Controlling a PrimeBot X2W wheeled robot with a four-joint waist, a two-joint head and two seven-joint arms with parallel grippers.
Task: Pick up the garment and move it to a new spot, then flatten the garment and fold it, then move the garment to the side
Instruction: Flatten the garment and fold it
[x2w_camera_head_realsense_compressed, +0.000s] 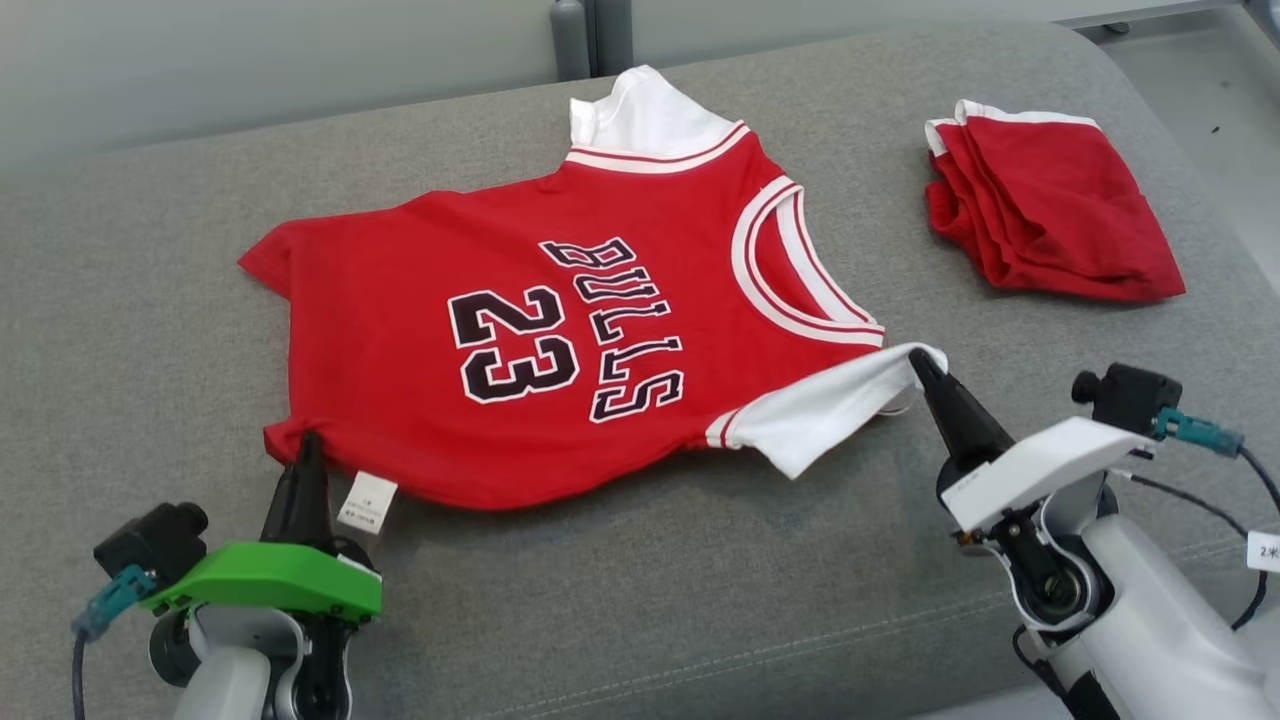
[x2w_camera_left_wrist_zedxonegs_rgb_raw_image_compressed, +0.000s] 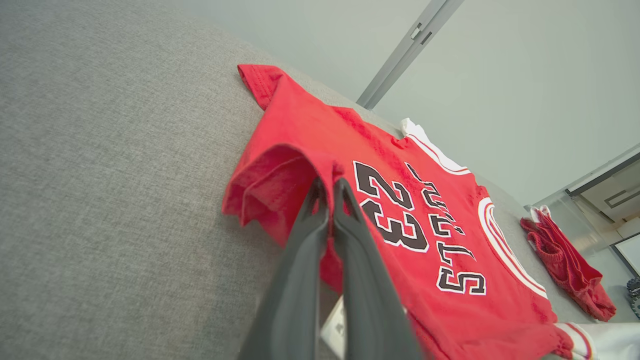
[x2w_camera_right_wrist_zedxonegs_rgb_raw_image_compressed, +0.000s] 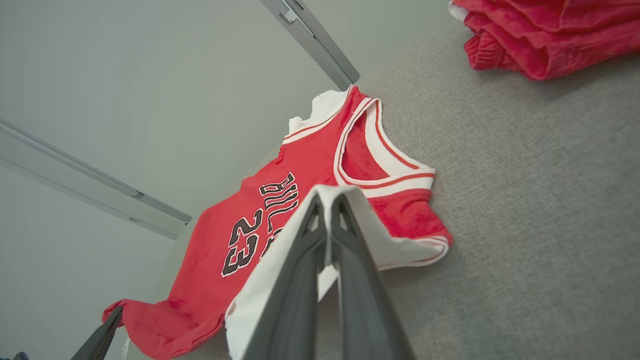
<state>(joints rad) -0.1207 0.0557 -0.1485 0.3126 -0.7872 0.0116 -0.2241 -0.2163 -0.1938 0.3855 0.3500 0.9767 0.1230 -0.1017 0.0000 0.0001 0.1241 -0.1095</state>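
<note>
**A:** Status on the grab?

**B:** Both ends are pinched. The left gripper (x2w_camera_head_realsense_compressed: 308, 442), lower left of the head view, has its jaws clenched on the red hem corner of the jersey (x2w_camera_head_realsense_compressed: 520, 300), just above the white care label (x2w_camera_head_realsense_compressed: 367, 500). The right gripper (x2w_camera_head_realsense_compressed: 915, 358), right of centre, has its jaws clenched on the tip of the near white sleeve (x2w_camera_head_realsense_compressed: 830, 405). The wrist views agree: red cloth is bunched over the left tips and white cloth sits between the right ones.

**A:** Where's the jersey lying?

**B:** Mid-frame on the grey cushion (x2w_camera_head_realsense_compressed: 700, 600), print side up and mostly flat. The hem is toward the left of the frame and the neck toward the right. The whole body lies above and between the two grippers; they hold only its lower edge.

**A:** So which step?

**B:** My guess is lifting that lower edge, either to shift the jersey or to start a fold. I can't tell which.

**A:** How to do it well?

**B:** Raise both arms together at equal height. Keep the edge just taut between them without stretching it. The sleeve pinch is shallow and looks likely to slip, so go slow on the right. Steer clear of the folded red garment (x2w_camera_head_realsense_compressed: 1040, 210) at upper right, though it's well apart.
</note>
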